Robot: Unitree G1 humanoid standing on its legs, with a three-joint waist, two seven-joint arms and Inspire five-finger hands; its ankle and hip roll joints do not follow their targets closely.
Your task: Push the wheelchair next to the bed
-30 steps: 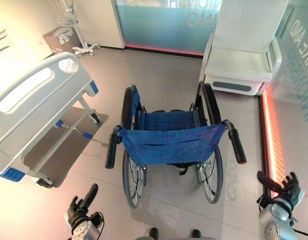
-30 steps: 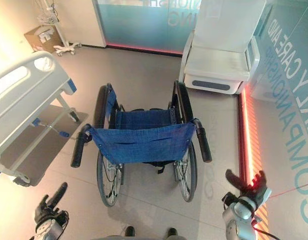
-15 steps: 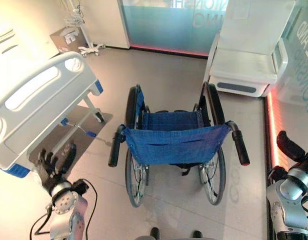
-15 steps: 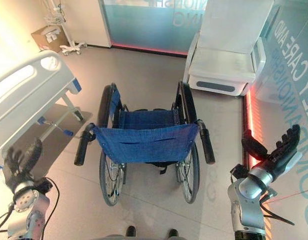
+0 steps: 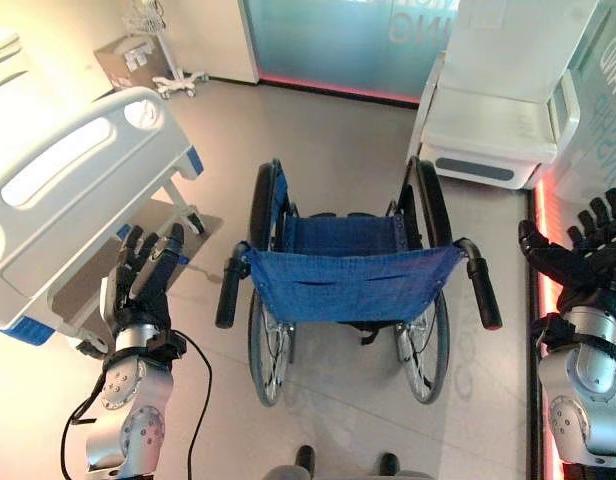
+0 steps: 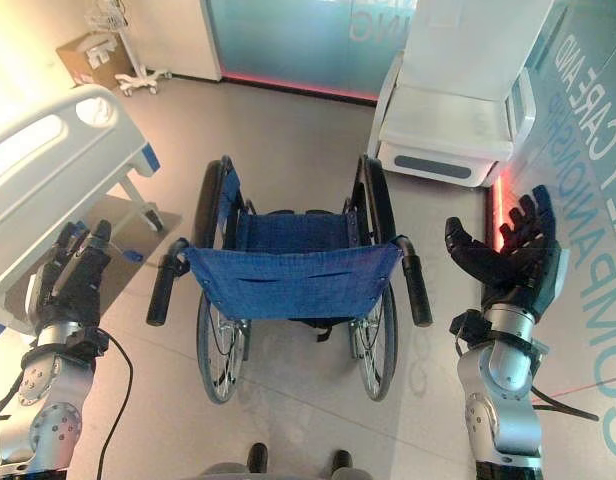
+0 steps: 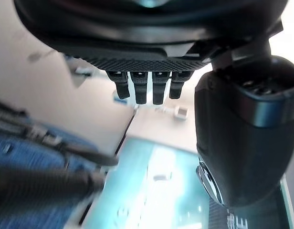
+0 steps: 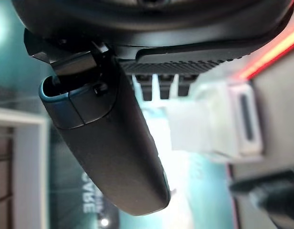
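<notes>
I am holding my left hand [image 5: 143,285] up with its fingers straight and spread, gripping nothing, just outside the wheelchair's left push handle [image 5: 226,295] and not touching it. I am holding my right hand [image 6: 513,258] up the same way on the other side, fingers straight and thumb standing out, palm turned toward the chair, a little apart from the right push handle [image 6: 417,288]. In my left wrist view the fingers [image 7: 142,88] are lying straight in a row past the palm, with blurred blue cloth and a dark bar of the chair beyond them.

The wheelchair [image 5: 353,285] is standing on the floor [image 5: 338,150] between my two hands, its back toward me, its blue sling backrest stretched between the two black handles and its blue seat beyond that. Its two large wheels are standing upright on either side of the seat.

The bed [image 5: 63,190] is standing to the left of the wheelchair, its white end board with cut-outs nearest the chair, and a stretch of floor is lying between the two. A white armchair [image 5: 498,120] is standing beyond the wheelchair toward the right, against a frosted glass wall [image 5: 328,40]. A red light strip [image 5: 541,250] is running along the floor's right edge. At the far left corner a cardboard box [image 5: 123,62] and a wheeled stand [image 5: 163,50] are standing together.
</notes>
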